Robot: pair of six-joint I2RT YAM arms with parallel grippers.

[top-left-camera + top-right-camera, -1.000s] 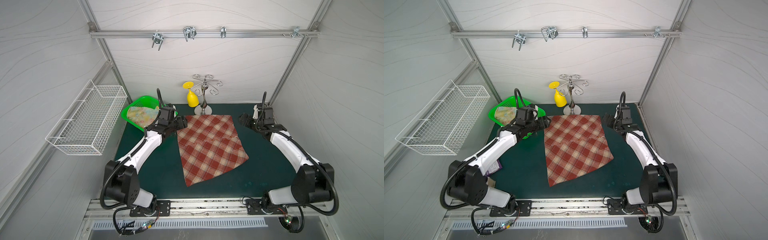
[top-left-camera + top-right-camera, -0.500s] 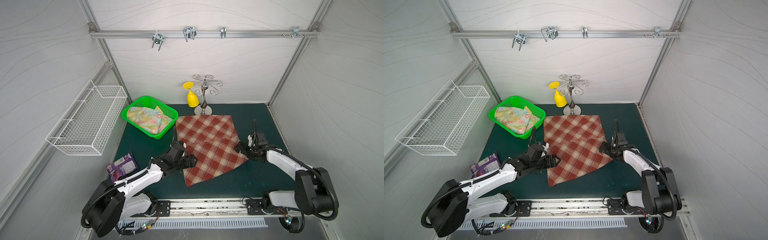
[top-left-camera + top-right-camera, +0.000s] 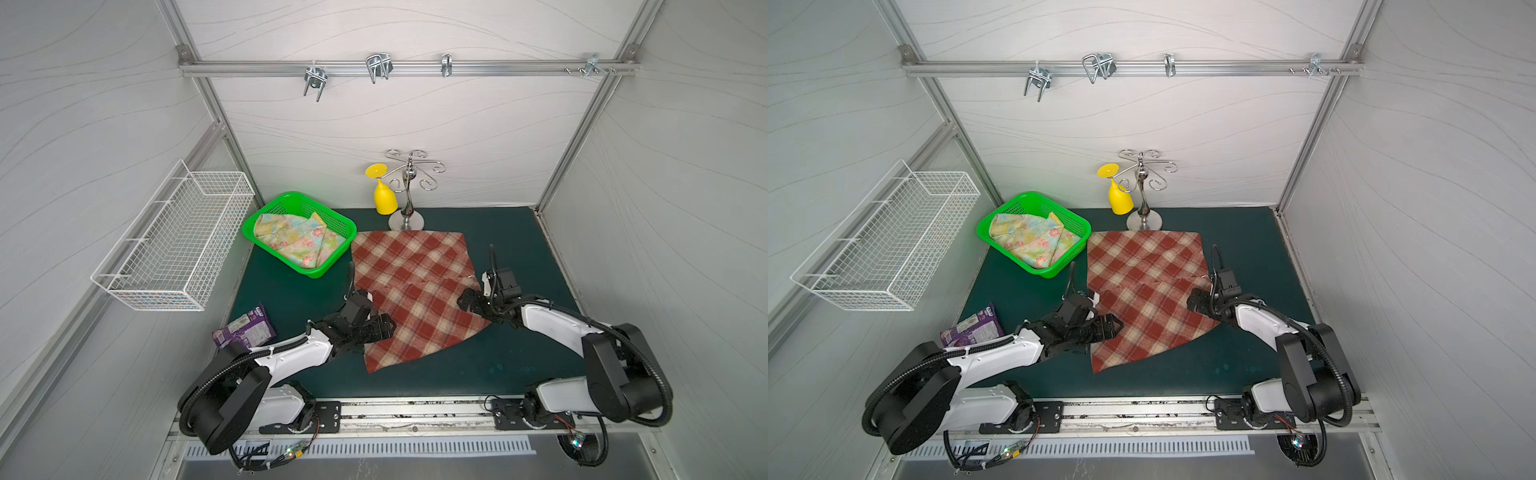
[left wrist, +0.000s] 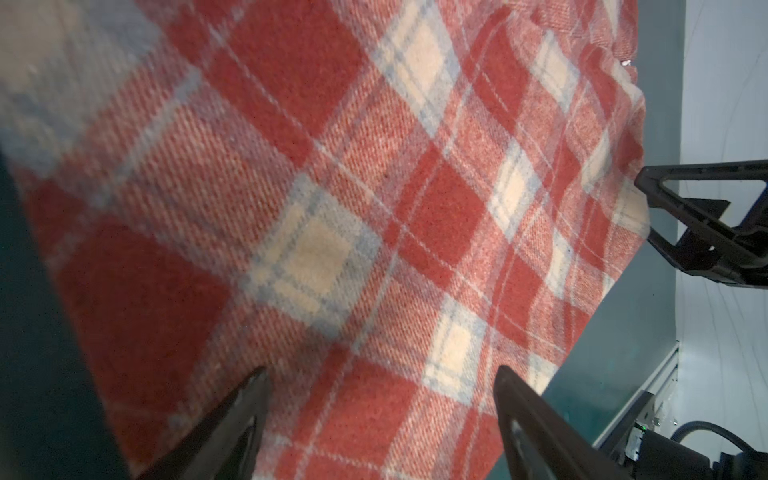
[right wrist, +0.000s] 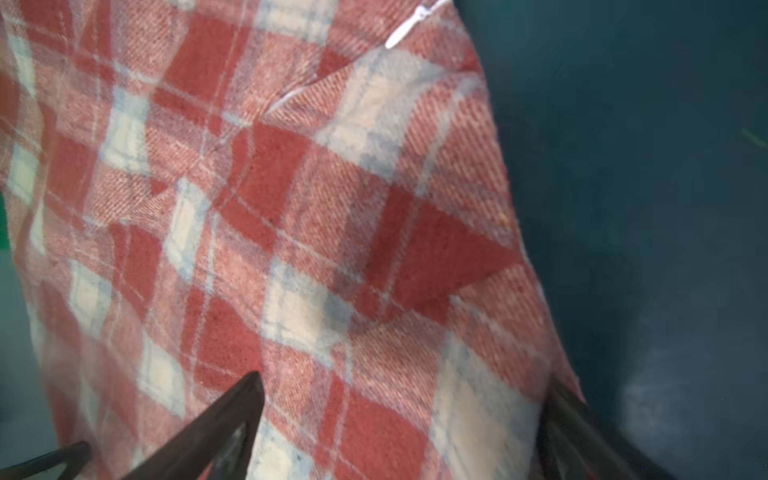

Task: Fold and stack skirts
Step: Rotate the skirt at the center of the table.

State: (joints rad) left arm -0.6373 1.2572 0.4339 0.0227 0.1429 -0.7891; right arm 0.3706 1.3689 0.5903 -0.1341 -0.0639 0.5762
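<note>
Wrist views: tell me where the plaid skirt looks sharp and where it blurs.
Left wrist view: plaid skirt crisp mid-frame, weave visible, blurred at one corner. Right wrist view: softer throughout, one edge smeared.

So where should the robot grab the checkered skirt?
Probably its two side edges, coming from each side. The plaid skirt lies flat on the mat, so only edges offer a pinch; left gripper and right gripper sit open there.

plaid skirt: red-brown, cream checks | floral skirt: pale yellow-blue, pink flowers
</note>
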